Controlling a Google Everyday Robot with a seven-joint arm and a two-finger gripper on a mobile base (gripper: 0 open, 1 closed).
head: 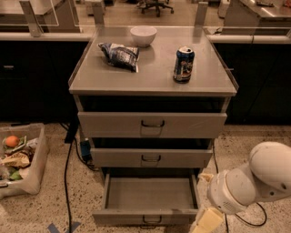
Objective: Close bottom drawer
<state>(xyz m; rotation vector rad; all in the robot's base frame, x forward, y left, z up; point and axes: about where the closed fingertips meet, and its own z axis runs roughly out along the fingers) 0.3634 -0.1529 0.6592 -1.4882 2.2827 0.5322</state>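
One gripper (pixel 208 222), pale yellow, sits at the bottom edge of the view, low on the right, just beside the front right corner of the bottom drawer (pixel 148 195); it is cut off by the edge, so whether it is spread or closed cannot be told; behind it swells one rounded white arm segment (pixel 254 179), over the speckled floor (pixel 86 191). Three grey drawers stack in one metal cabinet (pixel 150 77); the bottom drawer stands pulled well out toward the camera, its plain tray bare, its low front panel carrying one small dark wire handle (pixel 151 221); the middle drawer (pixel 150 158) juts out a little; the top drawer (pixel 152 124), the tallest front, juts out a little more. One black cable (pixel 67 182) runs along the floor left of the cabinet; further left stands one pale bin (pixel 37 157) of mixed scraps, one orange fruit (pixel 12 140) among them. Three things rest on the cabinet top, well apart: one crumpled chip bag (pixel 119 55) at the left, one blue drink can (pixel 183 64) upright at the right, one white bowl (pixel 143 35) at the far edge, between them. Beyond, one office chair (pixel 154 5) shows at the top.
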